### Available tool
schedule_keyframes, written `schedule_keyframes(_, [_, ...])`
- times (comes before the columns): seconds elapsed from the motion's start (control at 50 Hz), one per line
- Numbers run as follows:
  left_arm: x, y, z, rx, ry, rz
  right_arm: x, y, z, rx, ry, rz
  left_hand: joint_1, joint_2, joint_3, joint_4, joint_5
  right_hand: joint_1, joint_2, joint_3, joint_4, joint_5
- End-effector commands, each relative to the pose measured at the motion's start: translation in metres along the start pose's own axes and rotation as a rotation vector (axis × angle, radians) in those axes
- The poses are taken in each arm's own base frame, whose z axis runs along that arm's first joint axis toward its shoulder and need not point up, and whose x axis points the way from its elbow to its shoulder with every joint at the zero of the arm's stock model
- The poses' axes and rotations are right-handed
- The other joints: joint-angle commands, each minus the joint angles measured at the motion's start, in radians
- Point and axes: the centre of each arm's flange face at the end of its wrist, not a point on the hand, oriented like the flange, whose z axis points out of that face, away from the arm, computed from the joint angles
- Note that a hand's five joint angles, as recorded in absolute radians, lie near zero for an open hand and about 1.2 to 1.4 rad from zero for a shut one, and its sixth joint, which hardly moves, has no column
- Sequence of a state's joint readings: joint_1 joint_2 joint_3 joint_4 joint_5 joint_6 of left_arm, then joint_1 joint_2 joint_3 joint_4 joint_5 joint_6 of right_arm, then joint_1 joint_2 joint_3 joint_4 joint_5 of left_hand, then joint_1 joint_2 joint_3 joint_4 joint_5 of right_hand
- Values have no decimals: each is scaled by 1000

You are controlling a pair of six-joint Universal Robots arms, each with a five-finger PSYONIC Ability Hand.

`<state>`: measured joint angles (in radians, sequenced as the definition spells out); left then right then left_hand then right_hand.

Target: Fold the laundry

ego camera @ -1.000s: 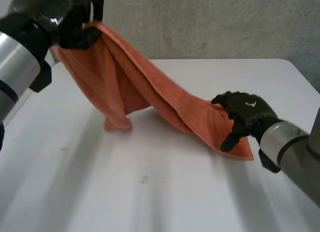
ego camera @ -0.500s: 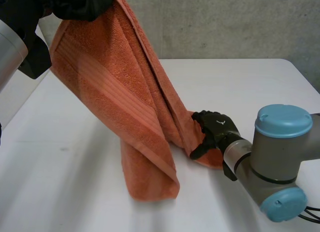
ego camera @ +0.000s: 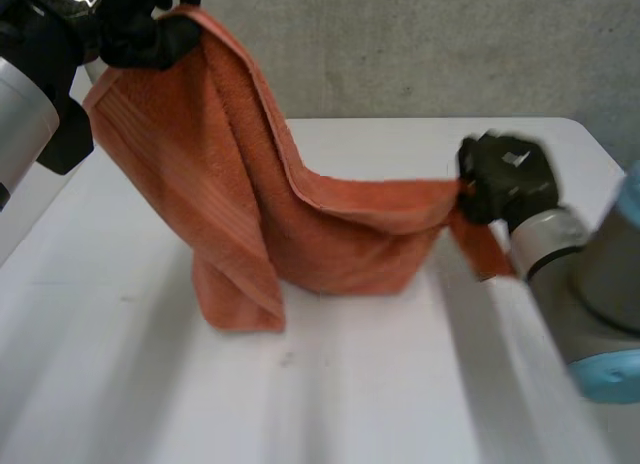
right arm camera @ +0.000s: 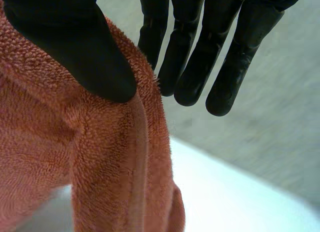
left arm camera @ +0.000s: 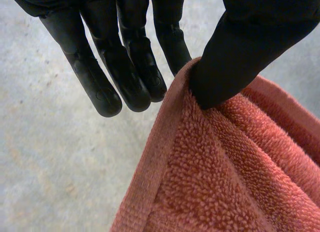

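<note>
An orange towel (ego camera: 250,204) hangs between my two hands above the white table (ego camera: 330,404), its lowest fold clear of the tabletop. High at the far left, my left hand (ego camera: 140,34) pinches one corner; the left wrist view shows the thumb (left arm camera: 235,57) pressing the towel's hem (left arm camera: 165,142) against the fingers (left arm camera: 125,67). My right hand (ego camera: 505,179) holds the opposite end lifted off the table at the right. In the right wrist view its thumb (right arm camera: 85,52) clamps the towel's edge (right arm camera: 135,157) against the fingers (right arm camera: 195,57). A short tail of cloth dangles below that hand.
A grey wall (ego camera: 450,44) rises behind the table's far edge. The table's right edge (ego camera: 610,154) runs close to my right arm (ego camera: 590,284). Bare tabletop lies in front of the towel.
My right hand closed on the towel's end and lifted it up and to the right off the table. The towel now stretches between both hands instead of hanging in one drape.
</note>
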<state>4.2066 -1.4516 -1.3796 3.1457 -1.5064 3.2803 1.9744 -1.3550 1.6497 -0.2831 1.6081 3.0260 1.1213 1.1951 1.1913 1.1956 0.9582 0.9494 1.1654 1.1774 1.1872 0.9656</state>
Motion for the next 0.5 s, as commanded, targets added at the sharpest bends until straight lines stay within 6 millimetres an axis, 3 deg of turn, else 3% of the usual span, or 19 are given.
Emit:
schedule_keyframes(0.02, [-29,54,9,-154,-84,23,34,-79,-29,184,96,-201,275,201,205,201,264,447,231,219,209,256])
schedule_keyframes(0.06, [-33,66,12,-193,-93,23,34,-86,-37,177,75,-241,275,201,205,201,264,447,231,219,209,256])
schedule_keyframes(0.12, [-34,91,14,-271,-92,16,28,-81,-45,80,-15,-292,275,201,205,201,264,447,231,219,209,256])
schedule_keyframes(0.16, [-32,106,13,-323,-84,8,24,-71,-47,2,-67,-299,275,201,205,201,264,447,231,219,209,256])
schedule_keyframes(0.22, [-29,140,13,-438,-69,-7,21,-37,-40,-189,-149,-285,275,201,205,201,264,447,231,219,209,256])
schedule_keyframes(0.24, [-28,150,13,-467,-65,-10,21,-37,-40,-189,-149,-285,275,201,205,201,264,447,231,219,209,256])
schedule_keyframes(0.26, [-26,168,13,-524,-56,-12,21,-31,-38,-224,-158,-278,275,201,205,201,264,447,231,219,209,256])
schedule_keyframes(0.3, [-26,176,13,-549,-52,-11,20,-12,-28,-314,-181,-269,275,201,205,201,264,447,231,219,209,256])
schedule_keyframes(0.32, [-26,176,13,-549,-52,-11,20,-12,-28,-314,-181,-269,275,201,205,201,264,447,231,219,209,256])
schedule_keyframes(0.34, [-24,206,14,-623,-36,6,19,-2,-21,-353,-195,-272,275,201,205,201,264,447,231,219,209,256])
schedule_keyframes(0.36, [-25,213,15,-641,-35,15,19,-2,-21,-353,-195,-272,275,201,205,201,264,447,231,219,209,256])
schedule_keyframes(0.42, [-29,230,23,-662,-24,65,20,22,-1,-405,-214,-335,275,201,205,201,264,447,231,219,209,256])
schedule_keyframes(0.48, [-33,232,39,-629,-24,107,22,27,23,-386,-212,-391,275,201,205,201,264,447,231,219,209,256])
schedule_keyframes(0.5, [-35,230,46,-604,-27,119,22,27,24,-386,-212,-391,275,201,205,201,264,447,231,219,209,256])
